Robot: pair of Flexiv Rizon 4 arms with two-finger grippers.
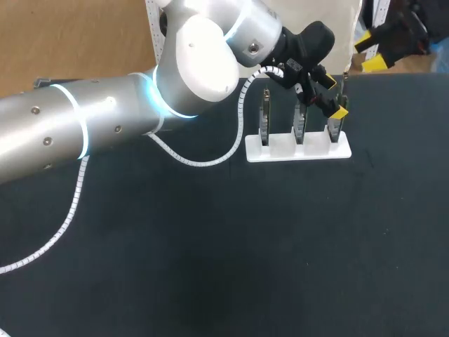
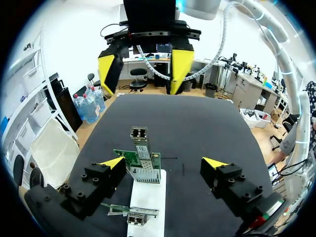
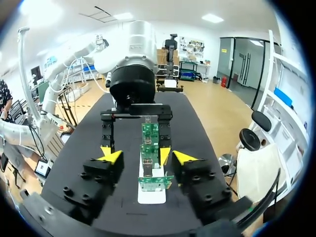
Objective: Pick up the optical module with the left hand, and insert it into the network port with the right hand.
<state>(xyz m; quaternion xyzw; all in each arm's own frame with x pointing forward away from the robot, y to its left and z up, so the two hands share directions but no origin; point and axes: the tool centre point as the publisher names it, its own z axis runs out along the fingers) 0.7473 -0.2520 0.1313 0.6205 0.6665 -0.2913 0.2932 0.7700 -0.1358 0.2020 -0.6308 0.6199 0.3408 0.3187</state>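
A white rack point(image 1: 298, 149) holds three upright green cards with silver optical modules. My left gripper point(image 1: 330, 105) is at the rack's right-end card point(image 1: 335, 125). In the left wrist view that card point(image 2: 143, 165) stands between the open fingers of the left gripper point(image 2: 163, 163), which do not touch it. Its silver module point(image 2: 139, 134) sticks out on the far side. My right gripper point(image 1: 370, 53) hangs beyond the table's far right edge. It faces the rack, open and holding nothing. The right wrist view shows the right gripper point(image 3: 148, 158) looking along the row of cards point(image 3: 149, 148) at the left gripper point(image 3: 135, 151).
The black table top point(image 1: 210, 253) lies bare in front of the rack. My left arm point(image 1: 105, 126) crosses the back left, with its white spiral cable point(image 1: 70, 210) hanging down to the table.
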